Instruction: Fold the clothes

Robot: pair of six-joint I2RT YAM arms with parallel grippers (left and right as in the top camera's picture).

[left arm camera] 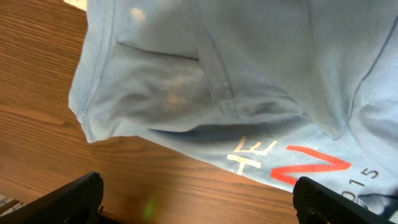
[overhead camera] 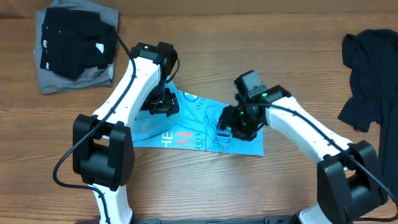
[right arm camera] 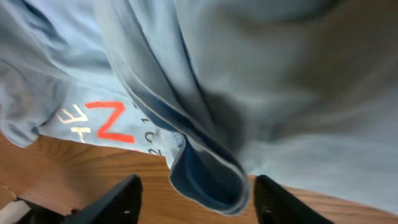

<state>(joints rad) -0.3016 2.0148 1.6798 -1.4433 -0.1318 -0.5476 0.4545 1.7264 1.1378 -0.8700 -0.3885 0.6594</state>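
Note:
The light-blue T-shirt (overhead camera: 199, 127) with white and red lettering lies partly folded on the table's middle. It also shows in the left wrist view (left arm camera: 249, 81) and in the right wrist view (right arm camera: 261, 81). My left gripper (overhead camera: 160, 104) hovers over the shirt's left part, jaws open (left arm camera: 196, 202) and empty. My right gripper (overhead camera: 225, 129) is over the shirt's front right part, jaws open (right arm camera: 196, 202), with a rolled fold of the shirt (right arm camera: 208, 177) hanging between the fingers. A black garment (overhead camera: 74, 37) lies on a grey garment (overhead camera: 59, 81) at the back left.
Another dark garment (overhead camera: 370, 68) lies crumpled at the right edge of the wooden table (overhead camera: 186, 186).

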